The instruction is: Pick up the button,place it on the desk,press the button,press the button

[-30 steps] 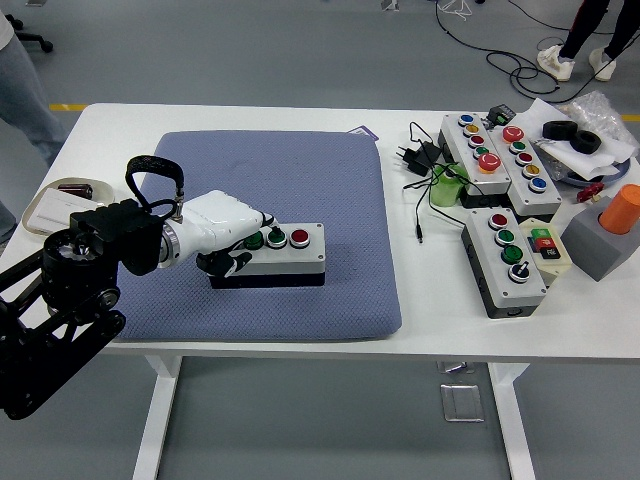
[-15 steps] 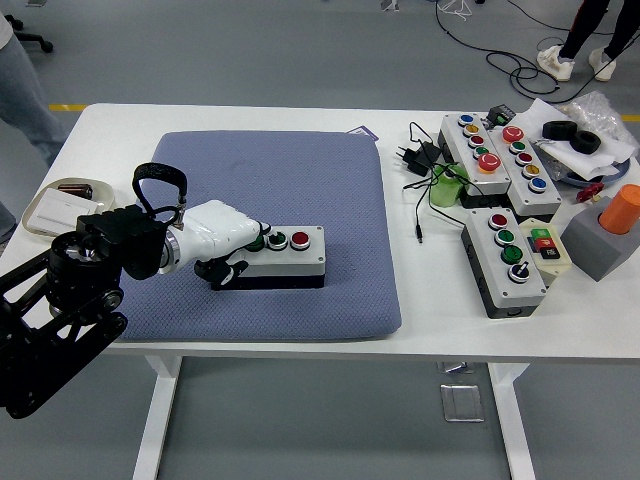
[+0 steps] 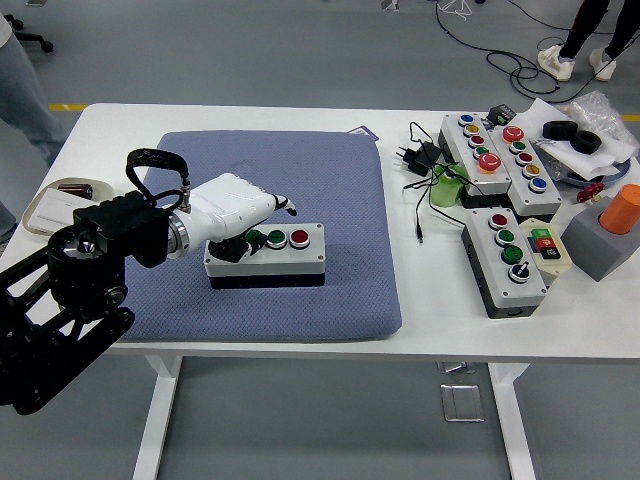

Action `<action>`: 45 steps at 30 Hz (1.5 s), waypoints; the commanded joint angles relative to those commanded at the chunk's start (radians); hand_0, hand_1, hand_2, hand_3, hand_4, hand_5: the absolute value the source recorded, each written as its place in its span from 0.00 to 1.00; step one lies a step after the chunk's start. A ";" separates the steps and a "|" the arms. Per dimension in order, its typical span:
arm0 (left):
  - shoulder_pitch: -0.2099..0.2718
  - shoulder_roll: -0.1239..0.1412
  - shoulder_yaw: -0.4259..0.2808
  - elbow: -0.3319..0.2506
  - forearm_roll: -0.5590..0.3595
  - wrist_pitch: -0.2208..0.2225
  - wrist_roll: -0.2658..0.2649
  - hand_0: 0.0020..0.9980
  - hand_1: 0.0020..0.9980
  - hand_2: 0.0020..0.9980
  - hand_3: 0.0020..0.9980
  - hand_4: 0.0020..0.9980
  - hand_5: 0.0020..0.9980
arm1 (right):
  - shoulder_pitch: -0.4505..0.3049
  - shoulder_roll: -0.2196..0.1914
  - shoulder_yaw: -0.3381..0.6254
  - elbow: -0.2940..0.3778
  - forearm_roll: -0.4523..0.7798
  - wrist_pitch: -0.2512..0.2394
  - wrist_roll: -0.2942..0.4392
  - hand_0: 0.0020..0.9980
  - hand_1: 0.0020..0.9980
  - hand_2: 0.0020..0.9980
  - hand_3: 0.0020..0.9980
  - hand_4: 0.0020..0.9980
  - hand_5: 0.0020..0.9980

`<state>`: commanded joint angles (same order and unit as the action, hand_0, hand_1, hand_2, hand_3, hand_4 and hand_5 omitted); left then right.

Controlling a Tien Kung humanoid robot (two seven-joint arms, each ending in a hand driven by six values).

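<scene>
Seen from the head view, the left robot hand (image 3: pixel 243 215) hovers over the left end of the button box (image 3: pixel 266 254), which lies on the blue pad (image 3: pixel 300 180) on the white bench (image 3: pixel 430 320). Its fingers are loosely curled and grip nothing, 1 fingertip (image 3: pixel 290 209) pointing outward above the box. One green button (image 3: pixel 254 239) sits just under the palm, the other green button (image 3: pixel 276 238) and red button (image 3: pixel 299 237) beside it. A good press probably means centring 1 fingertip over the chosen cap and pushing straight down, so the box does not tip or skid. The right hand is out of sight.
</scene>
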<state>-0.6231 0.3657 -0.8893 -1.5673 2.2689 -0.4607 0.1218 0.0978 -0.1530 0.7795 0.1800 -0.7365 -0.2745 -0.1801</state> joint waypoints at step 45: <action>-0.044 -0.012 0.117 0.067 0.000 -0.027 0.004 0.14 0.07 0.09 0.86 0.47 0.00 | -0.001 -0.002 0.005 0.000 0.002 -0.003 0.002 0.63 0.48 0.54 0.58 0.28 0.02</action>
<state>-0.6675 0.3534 -0.7727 -1.5000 2.2689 -0.4875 0.1259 0.0970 -0.1547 0.7841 0.1800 -0.7344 -0.2772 -0.1776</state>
